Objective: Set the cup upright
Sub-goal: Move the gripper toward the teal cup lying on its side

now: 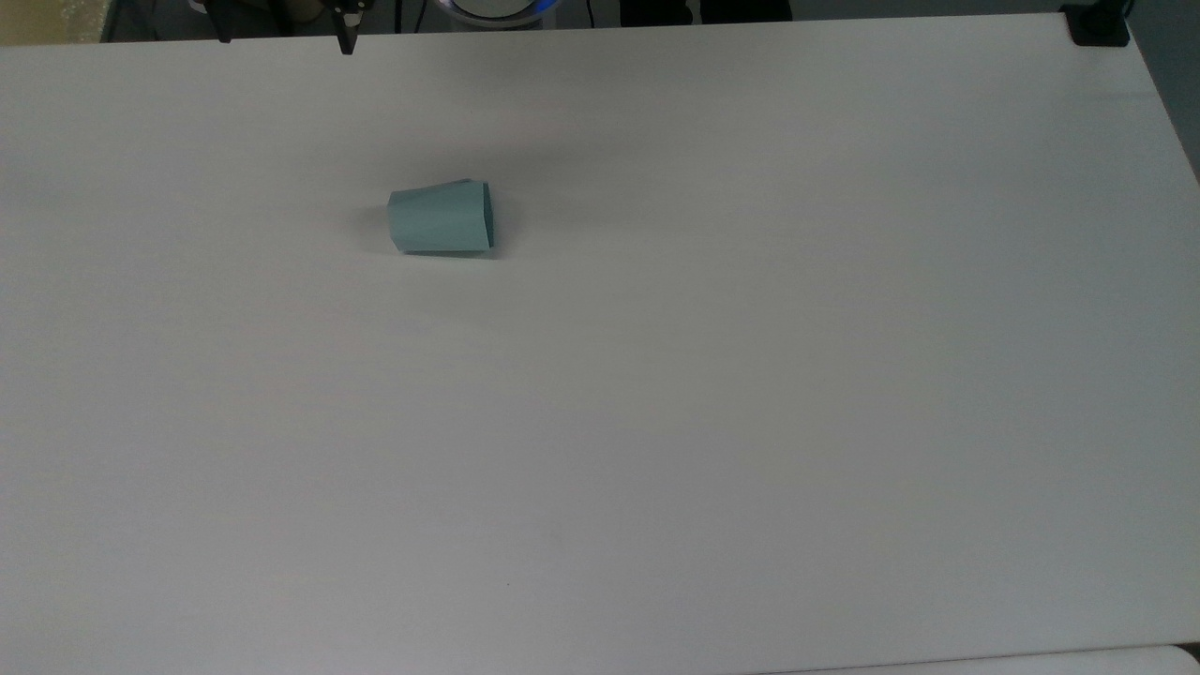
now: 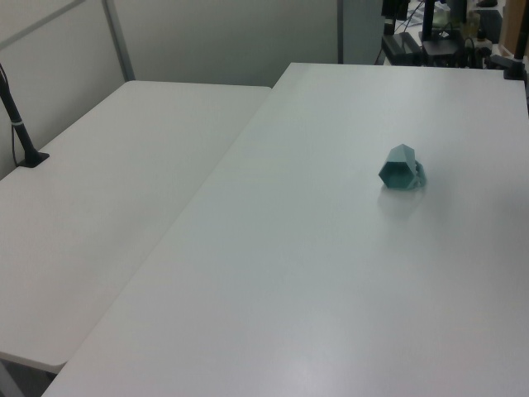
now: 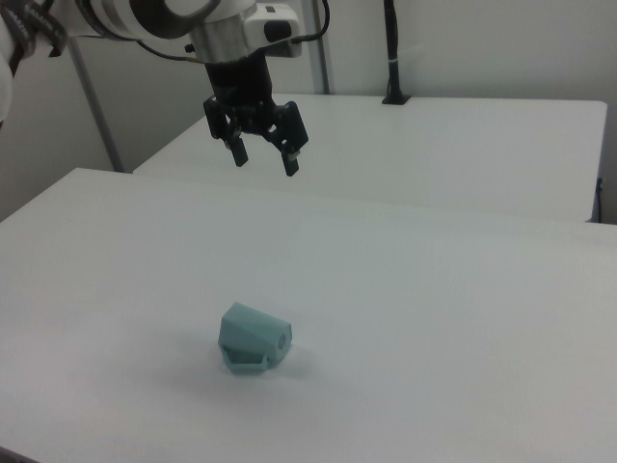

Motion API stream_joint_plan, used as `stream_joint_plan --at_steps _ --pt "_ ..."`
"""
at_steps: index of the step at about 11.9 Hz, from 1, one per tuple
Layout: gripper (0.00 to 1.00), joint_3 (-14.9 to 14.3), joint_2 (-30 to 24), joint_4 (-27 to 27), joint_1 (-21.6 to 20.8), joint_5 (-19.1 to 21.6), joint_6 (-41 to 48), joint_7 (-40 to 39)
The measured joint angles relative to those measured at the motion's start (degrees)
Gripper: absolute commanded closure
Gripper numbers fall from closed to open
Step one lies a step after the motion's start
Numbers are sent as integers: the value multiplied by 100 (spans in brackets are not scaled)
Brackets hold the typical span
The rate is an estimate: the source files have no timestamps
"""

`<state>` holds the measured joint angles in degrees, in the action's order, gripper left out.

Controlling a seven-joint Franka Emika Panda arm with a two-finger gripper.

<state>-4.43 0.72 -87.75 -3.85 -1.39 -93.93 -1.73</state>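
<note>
The pale teal cup (image 1: 440, 218) lies on its side on the white table (image 1: 712, 394). In the top view its wider rim points right and its narrower base left. In the left view the cup (image 2: 402, 168) shows a hexagonal end toward the camera. The right view has the cup (image 3: 254, 340) low in the middle, its small handle facing the camera. My gripper (image 3: 263, 160) hangs open high above the table, up and behind the cup in the right view, with nothing between its black fingers (image 3: 292, 154). Two fingertips poke in at the top view's upper edge.
A second white table (image 2: 107, 198) adjoins on the left view's left, with a black post (image 2: 21, 124) clamped at its edge. A black clamp (image 1: 1097, 28) sits at the top view's upper right corner. Equipment (image 2: 430, 33) stands beyond the table's far end in the left view.
</note>
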Motion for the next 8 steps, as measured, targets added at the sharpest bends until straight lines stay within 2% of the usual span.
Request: stream_joint_plan --at_steps 3,8 --pt "0 11 -94 -228 -18 8 355 -6" --pt "0 18 -278 -478 -19 8 371 -6"
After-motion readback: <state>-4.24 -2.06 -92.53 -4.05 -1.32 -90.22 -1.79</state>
